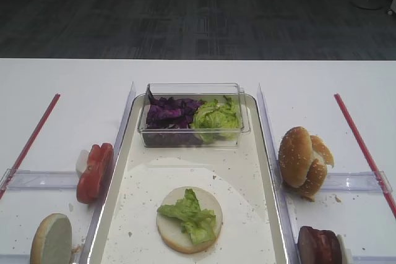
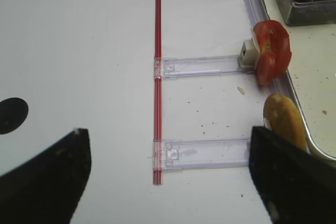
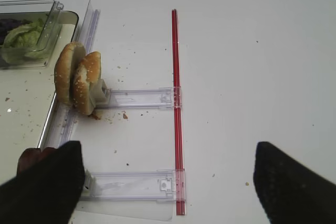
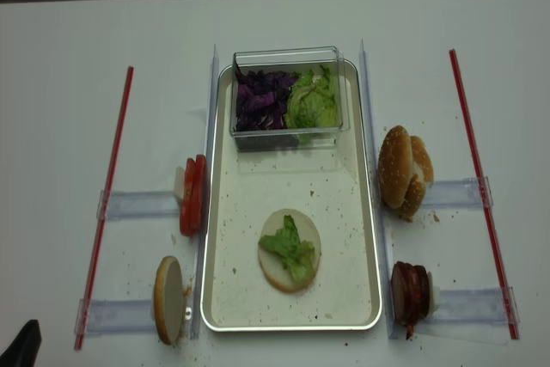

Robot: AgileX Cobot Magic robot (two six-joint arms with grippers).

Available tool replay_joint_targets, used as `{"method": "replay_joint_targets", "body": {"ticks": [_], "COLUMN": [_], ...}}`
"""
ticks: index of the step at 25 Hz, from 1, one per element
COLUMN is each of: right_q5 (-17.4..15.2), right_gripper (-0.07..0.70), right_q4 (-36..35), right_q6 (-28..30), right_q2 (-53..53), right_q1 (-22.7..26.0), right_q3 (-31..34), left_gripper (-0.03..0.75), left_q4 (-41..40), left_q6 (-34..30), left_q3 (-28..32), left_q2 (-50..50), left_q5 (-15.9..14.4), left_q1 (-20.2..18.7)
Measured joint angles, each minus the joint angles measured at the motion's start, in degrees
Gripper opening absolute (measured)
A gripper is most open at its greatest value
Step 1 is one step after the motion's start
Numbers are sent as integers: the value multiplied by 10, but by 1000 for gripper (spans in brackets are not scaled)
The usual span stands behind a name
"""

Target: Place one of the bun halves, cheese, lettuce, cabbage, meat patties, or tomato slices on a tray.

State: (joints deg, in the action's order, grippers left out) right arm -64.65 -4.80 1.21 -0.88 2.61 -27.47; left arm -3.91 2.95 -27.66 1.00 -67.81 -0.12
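Nearest us, the right end effector [image 3: 168, 182] stands released and empty; we judge the meat patties [image 3: 32, 159] soft, greasy, best pinched across their edges.

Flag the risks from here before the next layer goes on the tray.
1. The lettuce lies loose and off-centre on the bun half; a careless drop could shove it off.
2. The meat patties stand on edge, so a pinch may tip them.
3. The right gripper is open and empty.
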Motion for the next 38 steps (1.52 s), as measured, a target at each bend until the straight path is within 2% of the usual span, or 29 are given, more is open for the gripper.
{"method": "replay_joint_targets", "body": {"ticks": [38], "right_q5": [0], "right_gripper": [666], "right_q4": [0], "right_q6": [0], "right_q2": [0], "right_q1": [0], "right_q3": [0], "left_gripper": [565], "left_q4": [0], "left_q6": [0], "left_q3": [0], "left_q2": [0], "left_q5": [0], "left_q1": [0]}}
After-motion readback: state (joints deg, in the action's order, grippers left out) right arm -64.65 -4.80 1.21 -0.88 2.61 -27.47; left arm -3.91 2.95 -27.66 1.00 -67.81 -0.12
